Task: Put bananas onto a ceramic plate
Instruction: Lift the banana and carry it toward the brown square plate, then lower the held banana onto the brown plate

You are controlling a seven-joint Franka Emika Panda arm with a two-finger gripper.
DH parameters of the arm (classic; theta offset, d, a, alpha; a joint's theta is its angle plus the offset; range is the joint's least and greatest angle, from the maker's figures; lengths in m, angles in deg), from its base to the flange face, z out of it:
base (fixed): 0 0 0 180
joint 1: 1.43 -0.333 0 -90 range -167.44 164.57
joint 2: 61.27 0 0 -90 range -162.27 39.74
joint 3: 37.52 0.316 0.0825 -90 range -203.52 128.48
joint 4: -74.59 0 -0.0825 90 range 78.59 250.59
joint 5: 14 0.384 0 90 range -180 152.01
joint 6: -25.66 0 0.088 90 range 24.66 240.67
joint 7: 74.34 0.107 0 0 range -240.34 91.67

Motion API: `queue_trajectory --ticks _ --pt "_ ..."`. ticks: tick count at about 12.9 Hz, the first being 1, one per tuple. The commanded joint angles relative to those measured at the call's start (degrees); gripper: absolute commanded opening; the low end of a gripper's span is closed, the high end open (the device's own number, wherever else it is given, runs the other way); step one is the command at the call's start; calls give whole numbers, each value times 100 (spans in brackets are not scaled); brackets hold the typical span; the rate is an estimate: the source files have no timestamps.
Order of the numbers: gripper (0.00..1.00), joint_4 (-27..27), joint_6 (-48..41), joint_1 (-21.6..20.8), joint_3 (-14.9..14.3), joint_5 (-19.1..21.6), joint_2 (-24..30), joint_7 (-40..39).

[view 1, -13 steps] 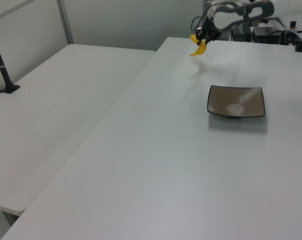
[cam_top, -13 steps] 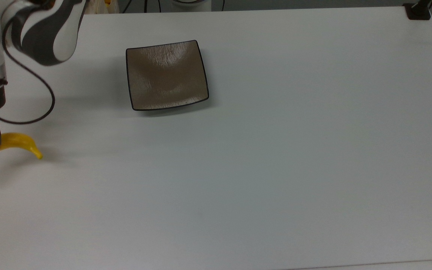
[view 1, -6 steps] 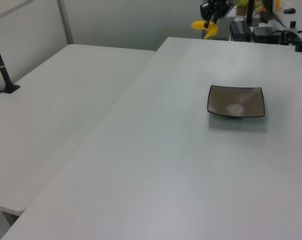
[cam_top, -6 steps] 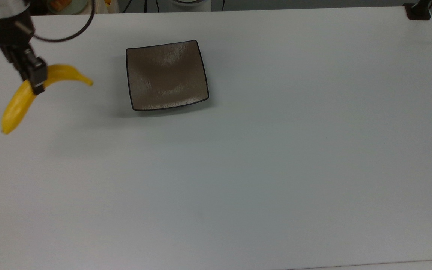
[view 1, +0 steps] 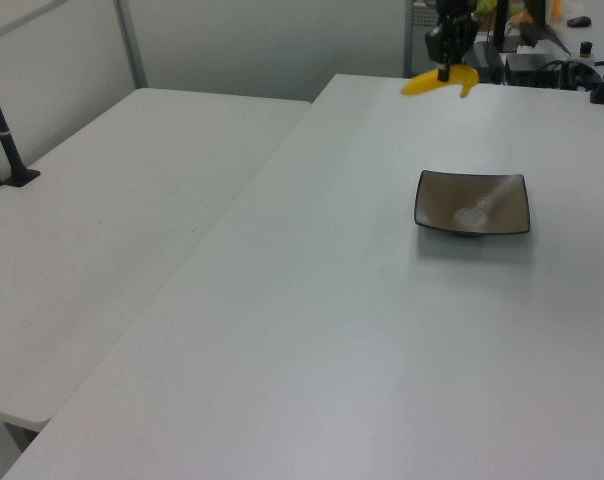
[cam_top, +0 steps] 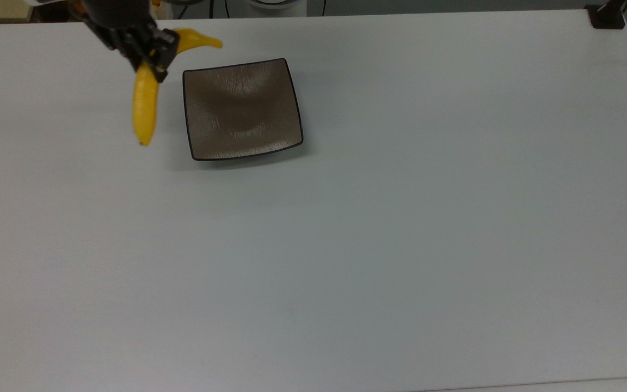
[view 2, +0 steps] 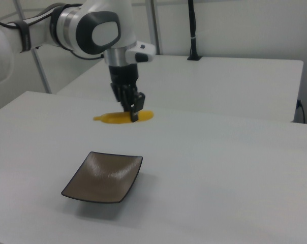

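- Bananas (cam_top: 145,103), one yellow fruit in truth, hang in my grip clear of the desk (cam_top: 400,245), in the upper left of the top view, just beside the plate's edge on the top view's left and not yet over it.
- Ceramic plate (cam_top: 243,109) sits bare and flat on the desk, in the upper middle of the top view; in the right view it lies at lower left, nearer the camera than my load.
- Farther back in the right view, my jaws (view 2: 133,111) are clamped on the fruit near its middle, both ends sticking out sideways and roughly level.
- I judge this the carry step: fruit lifted, drop-off not begun.
- Next I need to travel toward the top view's right until the fruit is centred over the plate, then lower and let go. The fruit looks about as long as the plate's side, so I should line it up so neither end overhangs the rim.
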Motion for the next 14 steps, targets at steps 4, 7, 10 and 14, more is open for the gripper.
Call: queue_trajectory --ticks 4,7,10,14 --pt "5 1906 53 -359 -58 148 1054 -204" --pt "5 2513 518 -368 -67 148 1274 -178" --pt "5 2786 976 -474 -67 139 1266 155" --pt "4 3348 1705 -500 -67 130 1292 621"
